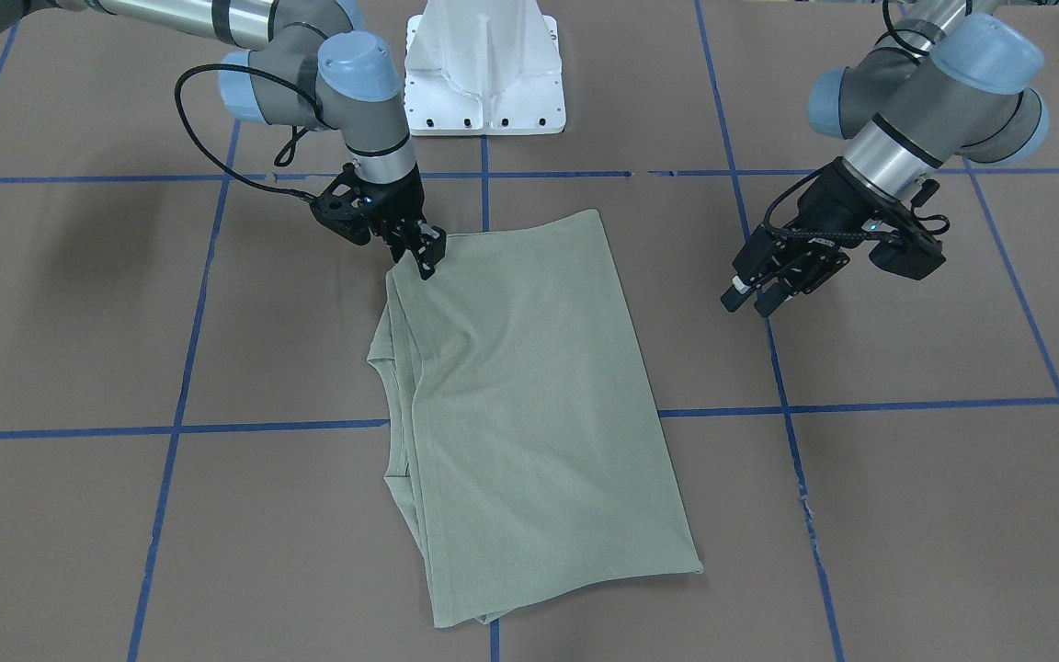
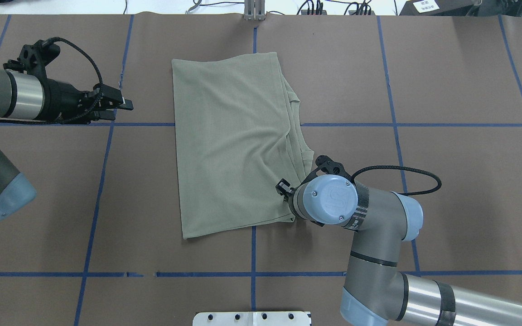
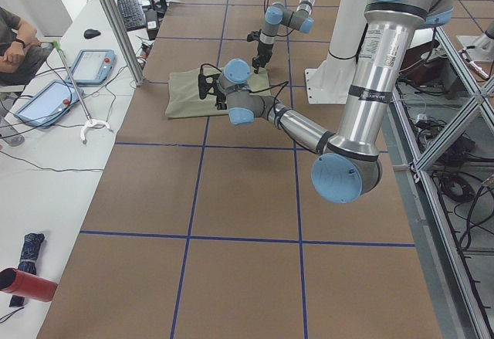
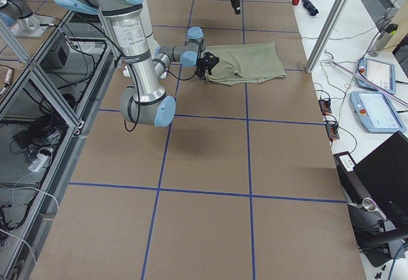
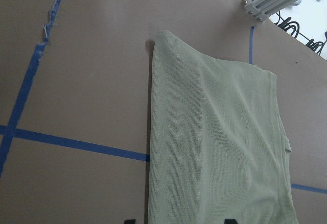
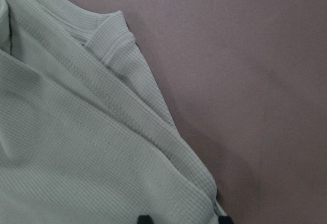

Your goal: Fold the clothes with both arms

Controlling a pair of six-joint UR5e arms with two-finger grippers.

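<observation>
Right end effector (image 1: 421, 256) released, astride shirt's (image 1: 529, 414) 11 o'clock corner, front-facing view; left end effector (image 1: 755, 299) released. Risk: closing catches one layer only, undoing the fold.

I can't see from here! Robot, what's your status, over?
Left hand open, clear of shirt. Right hand open at shirt's corner. Nothing blocking.
</observation>
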